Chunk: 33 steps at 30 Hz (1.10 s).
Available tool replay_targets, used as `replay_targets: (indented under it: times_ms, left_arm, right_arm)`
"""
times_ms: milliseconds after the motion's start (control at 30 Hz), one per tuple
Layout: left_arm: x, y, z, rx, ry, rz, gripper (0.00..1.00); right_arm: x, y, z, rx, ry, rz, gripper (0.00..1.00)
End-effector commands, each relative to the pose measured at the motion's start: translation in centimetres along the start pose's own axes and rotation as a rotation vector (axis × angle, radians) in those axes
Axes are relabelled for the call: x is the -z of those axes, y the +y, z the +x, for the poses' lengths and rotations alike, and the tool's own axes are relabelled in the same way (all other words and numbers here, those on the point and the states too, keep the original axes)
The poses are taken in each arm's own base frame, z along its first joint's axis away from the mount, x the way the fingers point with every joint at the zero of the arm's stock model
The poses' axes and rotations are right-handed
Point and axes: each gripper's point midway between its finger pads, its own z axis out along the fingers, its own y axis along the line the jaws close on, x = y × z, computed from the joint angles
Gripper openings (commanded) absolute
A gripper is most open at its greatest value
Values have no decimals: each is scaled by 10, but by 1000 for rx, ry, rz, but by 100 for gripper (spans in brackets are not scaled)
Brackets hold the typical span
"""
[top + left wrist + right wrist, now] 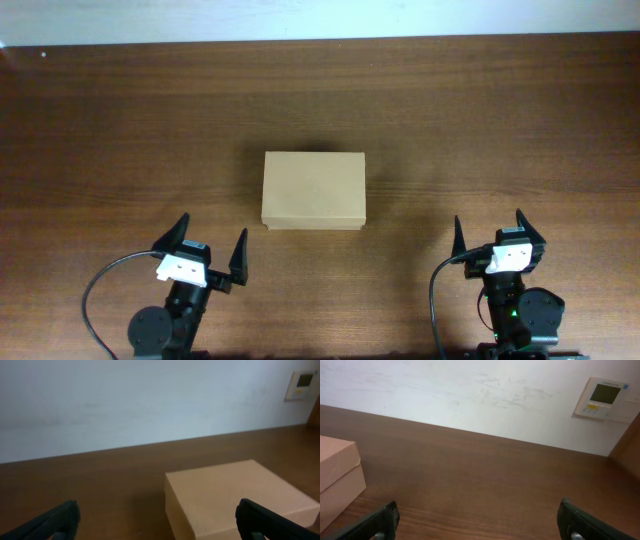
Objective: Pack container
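Note:
The container (314,189) is a plain tan cardboard box with its lid shut, lying at the middle of the wooden table. It also shows in the left wrist view (235,495) ahead and to the right, and at the left edge of the right wrist view (335,477). My left gripper (208,243) is open and empty near the front edge, left of the box. My right gripper (490,228) is open and empty near the front edge, right of the box. In the wrist views the left gripper (157,520) and right gripper (480,520) show spread fingers with nothing between them.
The dark wooden table (120,130) stretches to a white wall at the back. A wall thermostat (600,397) hangs on that wall at the right. Black cables (95,290) loop beside each arm base.

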Motion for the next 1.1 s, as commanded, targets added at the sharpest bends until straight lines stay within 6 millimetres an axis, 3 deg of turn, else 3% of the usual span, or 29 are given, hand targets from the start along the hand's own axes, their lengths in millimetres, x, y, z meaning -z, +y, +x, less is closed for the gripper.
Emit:
replay_targets:
  times_ms: [0,100,1067]
  left_arm:
    - [-2,-1,14,-39,19,9,99]
    - [-4,0,29,-29,49,11,99]
    - [-4,1,29,-45,49,4,99]
  right_arm:
    - [0,1,2,-4,0,-5,99]
    - [0,1,2,-4,0,-5,99]
    - [0,1,2,-4,0,-5,99]
